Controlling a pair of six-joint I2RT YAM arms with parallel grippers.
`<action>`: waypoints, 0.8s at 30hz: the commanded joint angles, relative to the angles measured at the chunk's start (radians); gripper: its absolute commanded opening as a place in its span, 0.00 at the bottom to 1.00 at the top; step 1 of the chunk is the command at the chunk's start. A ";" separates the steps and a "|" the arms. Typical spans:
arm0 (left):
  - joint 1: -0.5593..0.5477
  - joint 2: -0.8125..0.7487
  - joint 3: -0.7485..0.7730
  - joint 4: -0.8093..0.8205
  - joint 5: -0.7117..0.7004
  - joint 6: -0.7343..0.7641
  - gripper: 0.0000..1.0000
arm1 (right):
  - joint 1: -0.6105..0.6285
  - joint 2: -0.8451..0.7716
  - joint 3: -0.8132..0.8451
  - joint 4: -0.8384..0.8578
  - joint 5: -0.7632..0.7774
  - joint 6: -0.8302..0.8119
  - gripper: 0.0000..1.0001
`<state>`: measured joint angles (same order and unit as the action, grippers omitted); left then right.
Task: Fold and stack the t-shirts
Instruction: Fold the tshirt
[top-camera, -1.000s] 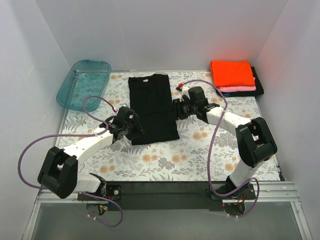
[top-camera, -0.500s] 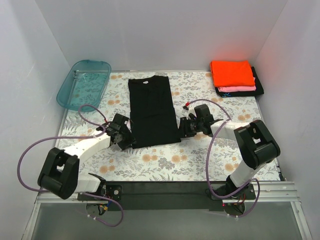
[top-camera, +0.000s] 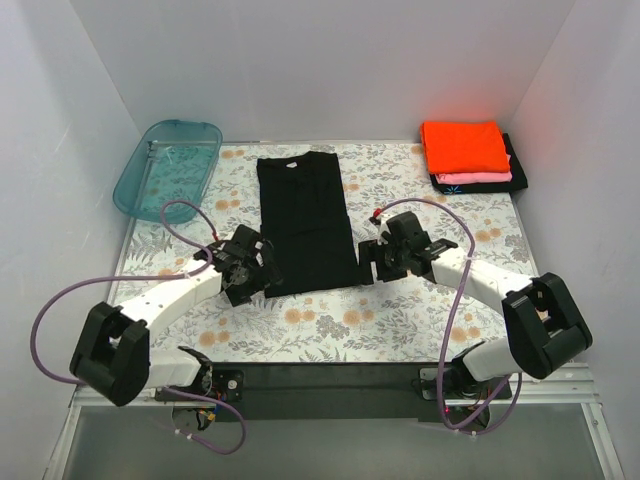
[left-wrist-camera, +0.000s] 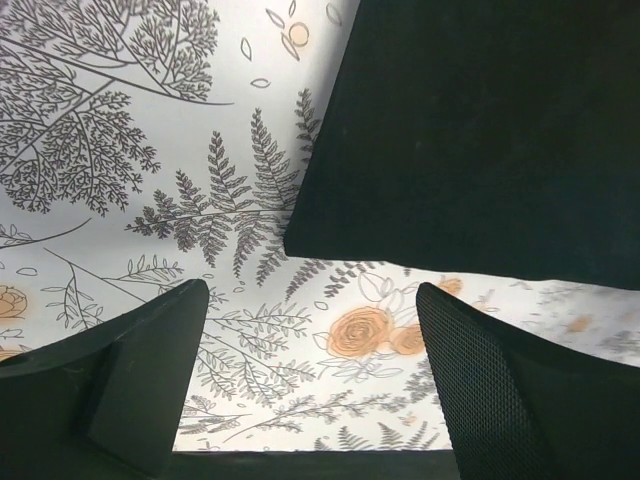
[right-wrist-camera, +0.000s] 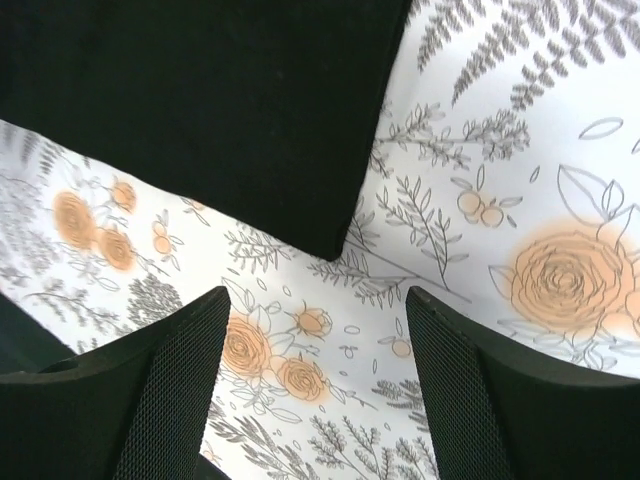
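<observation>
A large black t-shirt (top-camera: 305, 220) lies flat in a long folded strip in the middle of the flowered table (top-camera: 400, 310). My left gripper (top-camera: 258, 282) hovers open just off its near left corner, with nothing between the fingers. In the left wrist view that black t-shirt (left-wrist-camera: 480, 130) ends just beyond the left gripper (left-wrist-camera: 312, 300). My right gripper (top-camera: 368, 264) is open beside the near right corner. The right wrist view shows the cloth corner (right-wrist-camera: 200, 100) ahead of the empty right gripper (right-wrist-camera: 318, 300). Folded orange (top-camera: 463, 146), pink (top-camera: 480, 177) and black (top-camera: 516, 165) t-shirts are stacked at the back right.
A teal see-through tub (top-camera: 168, 166) stands at the back left corner, partly over the table edge. White walls close in the left, back and right sides. Purple cables loop from both arms over the tabletop.
Both grippers have opened and let go of the black shirt's near corners. They slid down along its sides toward me, and the right arm's elbow swung out to the right.
</observation>
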<state>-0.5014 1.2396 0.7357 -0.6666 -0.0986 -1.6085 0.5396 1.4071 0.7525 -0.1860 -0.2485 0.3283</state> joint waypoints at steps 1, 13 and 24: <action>-0.043 0.052 0.059 -0.045 -0.070 0.019 0.85 | 0.051 -0.011 0.067 -0.130 0.161 -0.014 0.79; -0.055 0.210 0.113 -0.019 -0.107 0.053 0.56 | 0.117 0.069 0.127 -0.148 0.229 0.029 0.71; -0.068 0.284 0.080 0.013 -0.089 0.064 0.55 | 0.145 0.121 0.151 -0.150 0.244 0.046 0.66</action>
<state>-0.5610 1.5066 0.8211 -0.6670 -0.1761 -1.5517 0.6750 1.5150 0.8635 -0.3351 -0.0238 0.3546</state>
